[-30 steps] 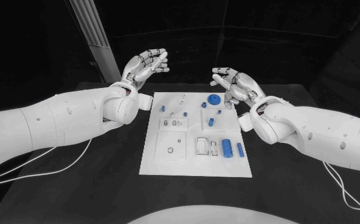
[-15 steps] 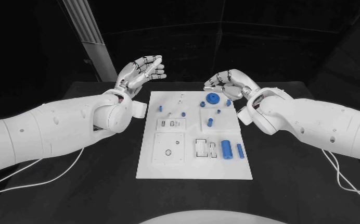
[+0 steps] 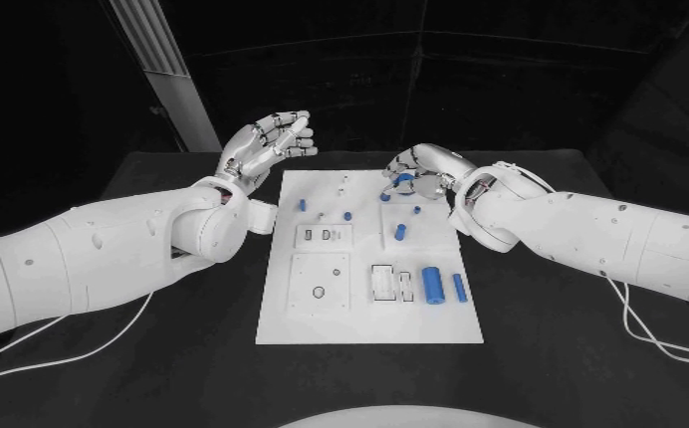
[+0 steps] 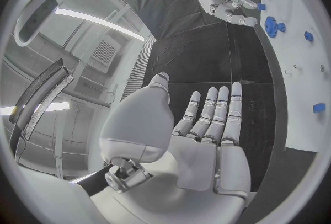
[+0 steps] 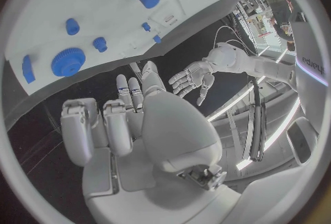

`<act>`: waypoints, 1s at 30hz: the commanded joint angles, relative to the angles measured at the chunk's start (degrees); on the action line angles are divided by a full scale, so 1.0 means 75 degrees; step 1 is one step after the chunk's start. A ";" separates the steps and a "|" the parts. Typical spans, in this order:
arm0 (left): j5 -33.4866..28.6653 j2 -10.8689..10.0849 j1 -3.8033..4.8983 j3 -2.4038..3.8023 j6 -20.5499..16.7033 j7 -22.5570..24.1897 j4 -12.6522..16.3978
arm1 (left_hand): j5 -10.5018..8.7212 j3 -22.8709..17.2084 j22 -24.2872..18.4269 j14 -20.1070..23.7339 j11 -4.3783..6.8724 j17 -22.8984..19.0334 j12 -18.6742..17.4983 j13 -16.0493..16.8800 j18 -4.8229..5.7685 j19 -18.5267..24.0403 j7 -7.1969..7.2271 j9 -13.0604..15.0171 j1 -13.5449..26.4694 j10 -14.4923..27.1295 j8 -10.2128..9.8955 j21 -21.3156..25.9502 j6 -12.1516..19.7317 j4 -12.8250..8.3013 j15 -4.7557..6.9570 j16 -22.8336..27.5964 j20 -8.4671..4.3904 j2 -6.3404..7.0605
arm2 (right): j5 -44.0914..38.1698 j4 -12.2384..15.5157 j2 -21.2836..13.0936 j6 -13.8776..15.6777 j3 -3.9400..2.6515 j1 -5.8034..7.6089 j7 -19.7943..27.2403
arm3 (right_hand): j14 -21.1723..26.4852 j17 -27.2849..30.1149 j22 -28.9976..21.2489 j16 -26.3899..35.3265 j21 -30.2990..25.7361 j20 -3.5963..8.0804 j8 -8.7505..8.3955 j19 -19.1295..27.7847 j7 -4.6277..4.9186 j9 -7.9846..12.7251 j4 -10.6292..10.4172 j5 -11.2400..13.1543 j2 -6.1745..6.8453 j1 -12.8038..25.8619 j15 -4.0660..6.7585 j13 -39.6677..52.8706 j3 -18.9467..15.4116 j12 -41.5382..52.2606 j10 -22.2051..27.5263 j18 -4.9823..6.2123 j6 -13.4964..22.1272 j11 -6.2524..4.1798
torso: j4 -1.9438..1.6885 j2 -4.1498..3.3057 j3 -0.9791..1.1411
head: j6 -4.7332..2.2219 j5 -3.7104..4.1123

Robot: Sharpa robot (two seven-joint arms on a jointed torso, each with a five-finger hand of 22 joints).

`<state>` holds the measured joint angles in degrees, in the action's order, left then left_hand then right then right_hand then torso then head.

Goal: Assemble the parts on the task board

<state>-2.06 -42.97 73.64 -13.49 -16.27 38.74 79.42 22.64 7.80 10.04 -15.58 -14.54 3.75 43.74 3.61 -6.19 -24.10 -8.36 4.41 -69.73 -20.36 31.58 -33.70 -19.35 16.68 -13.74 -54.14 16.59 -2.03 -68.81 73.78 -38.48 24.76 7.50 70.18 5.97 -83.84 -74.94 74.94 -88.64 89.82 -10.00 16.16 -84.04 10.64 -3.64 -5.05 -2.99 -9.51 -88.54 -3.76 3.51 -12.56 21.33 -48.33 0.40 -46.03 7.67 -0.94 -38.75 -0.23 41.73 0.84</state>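
Here you have the left hand [image 3: 267, 145] raised off the far left corner of the task board [image 3: 288, 309], fingers spread and holding nothing. On the board, small blue parts [image 3: 303, 205] dot the far half, a large blue cylinder [image 3: 432, 284] lies near the right edge, and a blue gear [image 3: 405, 184] sits at the far right. Your right hand [image 3: 426, 171] hovers over that gear with fingers curled; you cannot tell whether it touches it.
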 commanded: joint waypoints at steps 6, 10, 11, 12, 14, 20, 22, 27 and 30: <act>0.0262 -0.0003 0.0048 0.0005 0.0179 0.1756 0.0096 | -0.0002 0.0002 -0.0009 0.0062 0.0006 -0.0009 -0.0035 -0.0007 -0.0045 0.0056 -0.1125 -0.0022 0.0007 0.0045 -0.0040 0.0004 0.0068 0.0018 -0.0004 0.0033 -0.0005 -0.0093 | -0.1918 -0.0144 0.0177 -0.0361 -0.0009 0.0018 -0.1210 | -0.0583 -0.0672 0.2009 -0.0039 0.0024 0.0065 -0.0198 -0.0794 -0.0067 -0.0003 0.0028 0.0041 -0.0030 -0.0194 0.0069 0.0001 0.0033 -0.0209 -0.0013 -0.0053 -0.0023 -0.0051 | -0.0084 -0.0194 -0.0027 | -0.0085 0.0093; 0.0266 0.0004 0.0057 0.0005 0.0187 0.1740 0.0115 | -0.0002 0.0002 -0.0009 0.0062 0.0006 -0.0009 -0.0035 -0.0007 -0.0045 0.0056 -0.1125 -0.0022 0.0007 0.0045 -0.0040 0.0004 0.0068 0.0018 -0.0004 0.0033 -0.0005 -0.0093 | -0.2189 -0.0227 0.0259 -0.0433 -0.0010 0.0018 -0.1364 | -0.0584 -0.0678 0.2009 -0.0040 0.0024 0.0073 -0.0242 -0.0794 -0.0074 -0.0004 0.0025 0.0041 -0.0034 -0.0229 0.0077 0.0001 0.0040 -0.0258 -0.0006 -0.0053 -0.0029 -0.0061 | -0.0112 -0.0235 -0.0038 | -0.0088 0.0086; 0.0267 0.0005 0.0059 0.0005 0.0196 0.1726 0.0119 | -0.0001 0.0002 -0.0010 0.0066 0.0005 -0.0009 -0.0039 -0.0007 -0.0043 0.0062 -0.1125 -0.0026 0.0008 0.0049 -0.0049 0.0006 0.0074 0.0018 -0.0005 0.0037 -0.0005 -0.0098 | -0.2259 -0.0242 0.0278 -0.0447 -0.0010 0.0018 -0.1394 | -0.0585 -0.0681 0.2009 -0.0040 0.0024 0.0079 -0.0273 -0.0794 -0.0082 -0.0005 0.0025 0.0041 -0.0038 -0.0260 0.0082 0.0002 0.0047 -0.0293 -0.0006 -0.0053 -0.0038 -0.0068 | -0.0120 -0.0248 -0.0041 | -0.0090 0.0089; 0.0268 0.0007 0.0061 0.0005 0.0207 0.1708 0.0123 | -0.0001 0.0002 -0.0011 0.0071 0.0004 -0.0009 -0.0044 -0.0006 -0.0041 0.0070 -0.1125 -0.0031 0.0011 0.0053 -0.0059 0.0009 0.0081 0.0018 -0.0006 0.0040 -0.0005 -0.0104 | -0.2338 -0.0257 0.0301 -0.0461 -0.0010 0.0017 -0.1442 | -0.0585 -0.0681 0.2009 -0.0040 0.0024 0.0081 -0.0281 -0.0794 -0.0084 -0.0006 0.0024 0.0041 -0.0037 -0.0269 0.0084 0.0002 0.0048 -0.0303 -0.0007 -0.0053 -0.0041 -0.0071 | -0.0133 -0.0265 -0.0044 | -0.0089 0.0098; 0.0268 0.0007 0.0062 0.0005 0.0211 0.1694 0.0127 | -0.0001 0.0002 -0.0012 0.0076 0.0004 -0.0010 -0.0047 -0.0006 -0.0039 0.0075 -0.1126 -0.0035 0.0012 0.0056 -0.0064 0.0010 0.0086 0.0018 -0.0008 0.0044 -0.0005 -0.0109 | -0.2445 -0.0267 0.0328 -0.0478 -0.0010 0.0017 -0.1518 | -0.0585 -0.0679 0.2009 -0.0040 0.0024 0.0086 -0.0303 -0.0794 -0.0090 -0.0007 0.0022 0.0041 -0.0044 -0.0291 0.0088 0.0002 0.0055 -0.0328 -0.0009 -0.0053 -0.0052 -0.0078 | -0.0148 -0.0284 -0.0051 | -0.0082 0.0108; 0.0269 0.0004 0.0064 0.0005 0.0214 0.1669 0.0129 | -0.0001 0.0003 -0.0015 0.0086 0.0002 -0.0010 -0.0053 -0.0005 -0.0036 0.0087 -0.1127 -0.0040 0.0013 0.0062 -0.0069 0.0015 0.0090 0.0017 -0.0010 0.0051 -0.0005 -0.0117 | -0.2631 -0.0320 0.0411 -0.0564 -0.0012 0.0017 -0.1678 | -0.0585 -0.0672 0.2009 -0.0038 0.0024 0.0103 -0.0373 -0.0794 -0.0106 -0.0008 0.0018 0.0041 -0.0062 -0.0357 0.0097 0.0002 0.0076 -0.0407 -0.0003 -0.0053 -0.0070 -0.0092 | -0.0167 -0.0303 -0.0064 | -0.0058 0.0122; 0.0269 0.0003 0.0065 0.0005 0.0217 0.1664 0.0132 | -0.0001 0.0003 -0.0015 0.0086 0.0002 -0.0010 -0.0053 -0.0005 -0.0036 0.0087 -0.1127 -0.0040 0.0013 0.0062 -0.0069 0.0015 0.0090 0.0017 -0.0010 0.0051 -0.0005 -0.0117 | -0.2658 -0.0352 0.0440 -0.0578 -0.0012 0.0017 -0.1716 | -0.0586 -0.0676 0.2009 -0.0038 0.0024 0.0107 -0.0394 -0.0794 -0.0108 -0.0007 0.0018 0.0040 -0.0075 -0.0380 0.0099 0.0002 0.0087 -0.0429 -0.0002 -0.0053 -0.0073 -0.0093 | -0.0164 -0.0307 -0.0062 | -0.0057 0.0115; 0.0269 0.0013 0.0065 0.0005 0.0223 0.1656 0.0131 | 0.0000 0.0003 -0.0017 0.0096 0.0001 -0.0011 -0.0058 -0.0005 -0.0032 0.0097 -0.1127 -0.0045 0.0011 0.0066 -0.0075 0.0018 0.0095 0.0015 -0.0013 0.0057 -0.0004 -0.0123 | -0.2689 -0.0439 0.0506 -0.0602 -0.0013 0.0017 -0.1807 | -0.0584 -0.0663 0.2009 -0.0035 0.0024 0.0114 -0.0439 -0.0794 -0.0104 -0.0007 0.0008 0.0041 -0.0096 -0.0413 0.0100 0.0003 0.0104 -0.0476 0.0002 -0.0053 -0.0078 -0.0090 | -0.0149 -0.0300 -0.0057 | -0.0031 0.0090; 0.0269 0.0022 0.0065 0.0005 0.0229 0.1654 0.0132 | 0.0000 0.0002 -0.0017 0.0100 0.0000 -0.0011 -0.0060 -0.0005 -0.0031 0.0102 -0.1127 -0.0047 0.0009 0.0068 -0.0076 0.0020 0.0096 0.0014 -0.0014 0.0060 -0.0004 -0.0126 | -0.2710 -0.0460 0.0526 -0.0602 -0.0013 0.0017 -0.1866 | -0.0582 -0.0651 0.2009 -0.0034 0.0024 0.0115 -0.0454 -0.0794 -0.0098 -0.0006 0.0001 0.0040 -0.0102 -0.0418 0.0098 0.0003 0.0107 -0.0490 0.0003 -0.0053 -0.0078 -0.0086 | -0.0158 -0.0305 -0.0060 | -0.0023 0.0095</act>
<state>-0.51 -42.88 73.99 -13.50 -15.38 38.75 80.29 22.64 7.80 9.99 -15.16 -14.54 3.74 43.52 3.62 -6.19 -23.70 -8.36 4.11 -69.73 -20.37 31.30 -33.70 -18.93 16.68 -13.72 -53.90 16.58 -2.50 -87.66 70.38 -34.60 20.85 7.46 70.17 -6.60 -84.04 -74.93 74.92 -88.64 89.82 -9.59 13.09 -84.06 10.23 -3.65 -4.89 -3.00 -10.42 -91.09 -3.57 3.52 -12.05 17.96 -48.31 0.42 -46.44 7.25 -2.11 -41.00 -0.66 41.51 1.54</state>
